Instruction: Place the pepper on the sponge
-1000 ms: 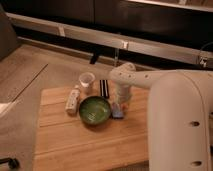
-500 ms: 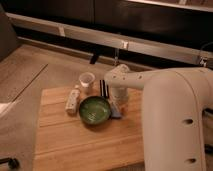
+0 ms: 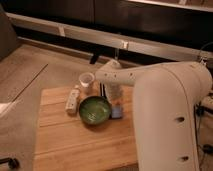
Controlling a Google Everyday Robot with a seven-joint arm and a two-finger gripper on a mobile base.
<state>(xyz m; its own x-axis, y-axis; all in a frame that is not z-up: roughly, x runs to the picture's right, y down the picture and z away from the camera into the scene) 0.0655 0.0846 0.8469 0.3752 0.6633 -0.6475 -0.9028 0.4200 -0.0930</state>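
The gripper (image 3: 115, 99) above the sponge (image 3: 117, 112) shifted left.

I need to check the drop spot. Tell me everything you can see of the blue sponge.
The sponge is a small, flat, blue pad lying flat on the wooden table, close beside the green bowl; whether it touches the rim cannot be told. The gripper hangs just above it and hides none of it, so the whole sponge shows.

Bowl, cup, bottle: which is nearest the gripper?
The green bowl: the gripper hangs just beside its rim, above the blue sponge; the white cup and bottle lie farther off.
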